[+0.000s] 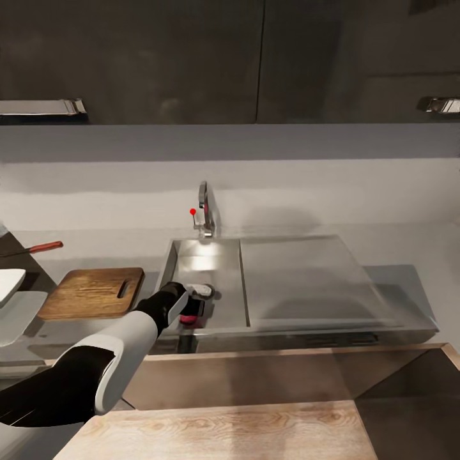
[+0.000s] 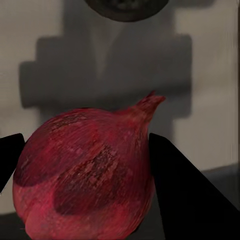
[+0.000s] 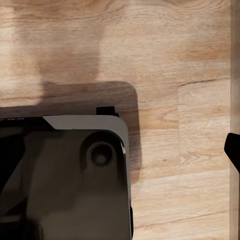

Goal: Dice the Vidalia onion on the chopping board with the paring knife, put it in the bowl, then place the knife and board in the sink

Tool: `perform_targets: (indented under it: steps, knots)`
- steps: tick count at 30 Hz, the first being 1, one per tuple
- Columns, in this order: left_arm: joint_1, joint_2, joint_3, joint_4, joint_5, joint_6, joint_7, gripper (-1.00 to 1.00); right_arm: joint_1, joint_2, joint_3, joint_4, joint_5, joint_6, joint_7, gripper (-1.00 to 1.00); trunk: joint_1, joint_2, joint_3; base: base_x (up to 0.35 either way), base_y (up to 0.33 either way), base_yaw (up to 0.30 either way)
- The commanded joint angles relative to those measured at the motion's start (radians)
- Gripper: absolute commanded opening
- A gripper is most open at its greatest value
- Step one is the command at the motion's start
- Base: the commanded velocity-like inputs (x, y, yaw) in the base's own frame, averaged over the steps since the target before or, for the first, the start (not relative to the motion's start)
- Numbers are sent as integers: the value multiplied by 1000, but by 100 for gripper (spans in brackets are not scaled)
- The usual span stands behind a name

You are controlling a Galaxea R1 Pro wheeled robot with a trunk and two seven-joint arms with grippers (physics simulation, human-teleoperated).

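Note:
In the steel sink (image 1: 220, 271), at the basin's near side, my left gripper (image 1: 193, 308) reaches down. A whole dark red onion (image 2: 85, 170) sits between its black fingers (image 2: 185, 195), which press on both of its sides; a red patch of the onion (image 1: 189, 318) shows under the hand. The dark drain (image 2: 125, 7) lies beyond. The brown chopping board (image 1: 89, 292) lies on the grey countertop (image 1: 409, 281) left of the sink. The paring knife (image 1: 38, 248) rests behind the board. The white bowl (image 1: 9, 282) is cut by the left edge. My right gripper (image 3: 120, 165) hangs over the wooden floor, one fingertip (image 3: 233, 150) at the picture's edge.
The chrome tap (image 1: 204, 214) with its red-tipped lever stands behind the basin. The flat steel drainer (image 1: 300, 281) spreads to the right. Dark wall cabinets (image 1: 191, 57) hang above. A pale wooden surface (image 1: 223, 428) lies between me and the counter. The robot's dark base (image 3: 60, 180) shows below my right arm.

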Motion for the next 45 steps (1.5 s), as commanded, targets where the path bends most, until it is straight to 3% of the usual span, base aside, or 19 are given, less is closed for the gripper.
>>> perform_targets:
  steps: [1, 7, 12, 24, 27, 34, 37, 40, 45]
  knots:
    - [-1, 1, -8, -4, 5, 5, -1, -100, -1, 0, 9, 1, -9, -3, -2, 100, 1, -2, 0, 0, 0, 0]
    - [-1, 1, -6, -27, 5, 8, 0, -100, -1, 0, 9, 1, -9, -3, -2, 100, 1, -2, 9, 0, 0, 0]
    - [-1, 2, -5, -97, 5, 15, 1, -100, -1, 0, 9, 1, -9, -3, -2, 100, 1, -2, 17, 0, 0, 0]
    - [19, 5, -8, -475, 6, 228, 1, -100, -1, 1, 9, 1, -8, -3, 0, 100, 1, -2, 37, 0, 0, 0]
    - [77, 6, -8, -613, 6, 244, 1, -100, -1, 0, 9, 1, -8, -3, 1, 100, 1, -2, 41, 0, 0, 0]
    - [335, 20, -12, -1033, 6, 277, 0, -100, -1, 0, 9, 1, -8, -4, 0, 100, 1, -2, 53, 0, 0, 0]
    - [412, 27, -12, -1163, 5, 279, -1, -100, -1, 0, 9, 1, -8, -4, 0, 100, 1, -2, 57, 0, 0, 0]
    - [454, 29, -13, -1251, 4, 280, -2, -100, -1, 0, 9, 1, -7, -5, 0, 100, 1, -2, 62, 0, 19, 0]
    - [464, 30, -13, -1278, 4, 280, -2, -100, -1, -1, 9, 1, -6, -5, 0, 100, 1, -2, 70, 0, 120, 0]
